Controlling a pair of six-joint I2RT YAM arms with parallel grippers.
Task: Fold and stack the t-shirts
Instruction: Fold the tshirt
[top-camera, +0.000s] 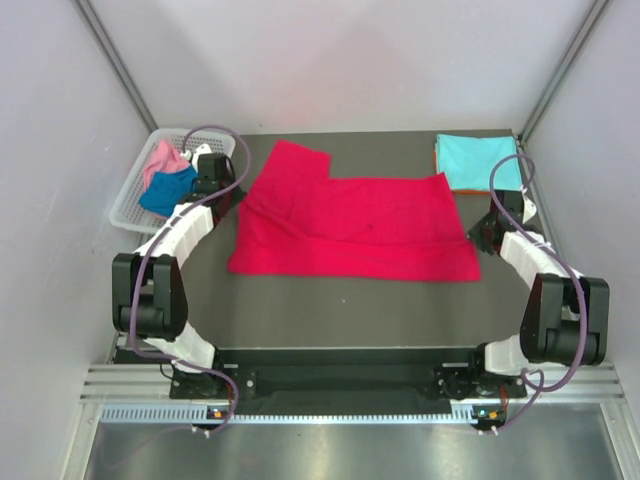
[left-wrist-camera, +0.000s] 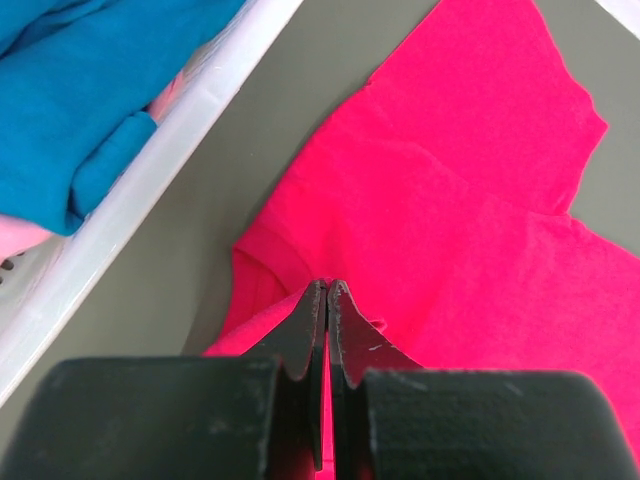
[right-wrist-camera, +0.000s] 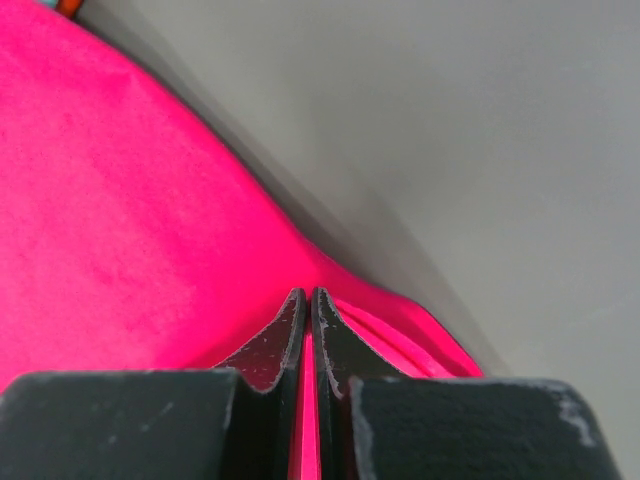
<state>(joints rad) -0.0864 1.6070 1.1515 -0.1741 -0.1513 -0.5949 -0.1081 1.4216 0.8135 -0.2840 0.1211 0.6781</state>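
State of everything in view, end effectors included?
red t-shirt, spread on table
turquoise t-shirt, folded, atop orange t-shirt
orange t-shirt, underneath, edge showing
blue t-shirt, crumpled in basket
pink t-shirt, crumpled in basket
left end effector, shut on red t-shirt
right end effector, shut on red t-shirt

The crimson red t-shirt (top-camera: 355, 225) is soft, matt cloth with a fine, faintly fuzzy knit. The royal blue t-shirt (left-wrist-camera: 80, 100) is the same matt cloth. The basket (left-wrist-camera: 170, 150) is smooth, slightly glossy white plastic. The desk (top-camera: 330, 305) is smooth, matt grey. The left claw (left-wrist-camera: 327, 288) and right claw (right-wrist-camera: 305, 295) are matt black, scuffed pale at the edges.
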